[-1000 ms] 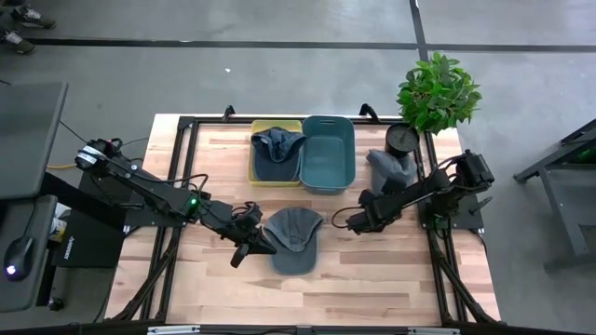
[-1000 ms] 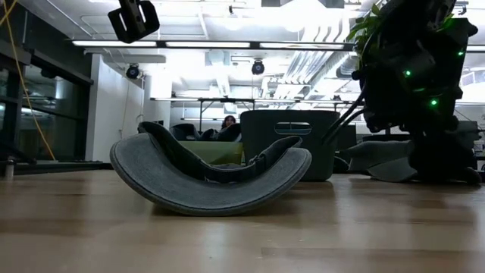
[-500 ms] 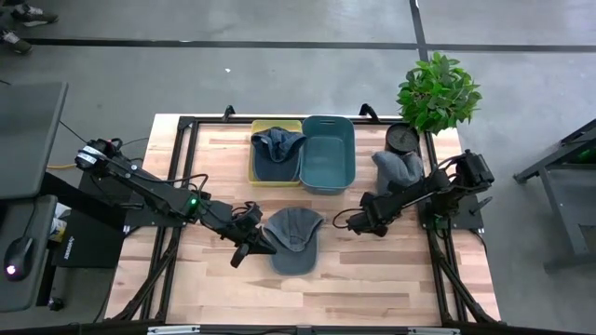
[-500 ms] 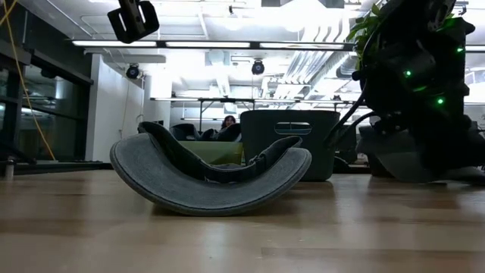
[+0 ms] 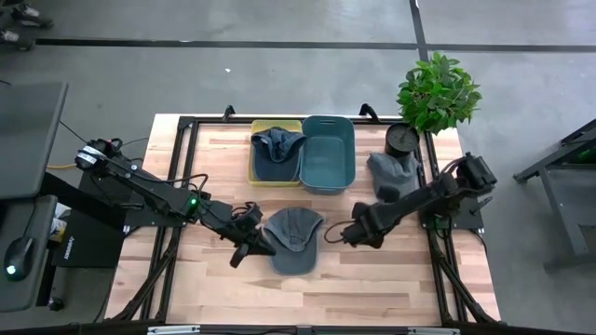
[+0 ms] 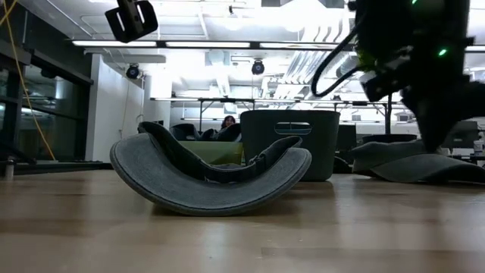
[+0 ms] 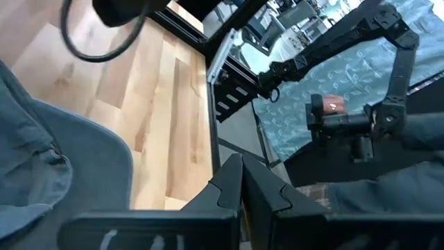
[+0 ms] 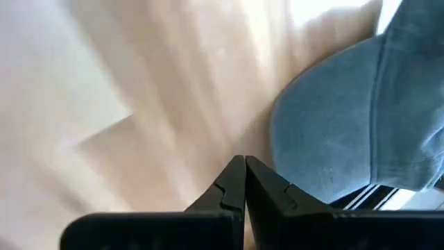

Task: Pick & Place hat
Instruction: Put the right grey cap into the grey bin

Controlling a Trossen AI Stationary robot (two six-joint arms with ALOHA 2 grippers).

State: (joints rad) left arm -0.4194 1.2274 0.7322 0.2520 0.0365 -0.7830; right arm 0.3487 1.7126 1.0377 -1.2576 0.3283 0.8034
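While my left gripper sits at the left edge of the grey hat in the middle of the table, my right gripper is just off that hat's right edge, apart from it, over bare wood. Both sets of fingers are pressed together: right wrist view shows my two dark fingers meeting at the tips with nothing between them and the brim of the hat by the plant pot close ahead; left wrist view shows the same closed tips with grey fabric off to one side. The left tips pinch no cloth. Hat lies crown-down, rocking on its curve in the low view. Second hat lies in the yellow bin at the far side, teal bin touching it on the right. Third hat lies near my right arm, beside the black pot of the plant
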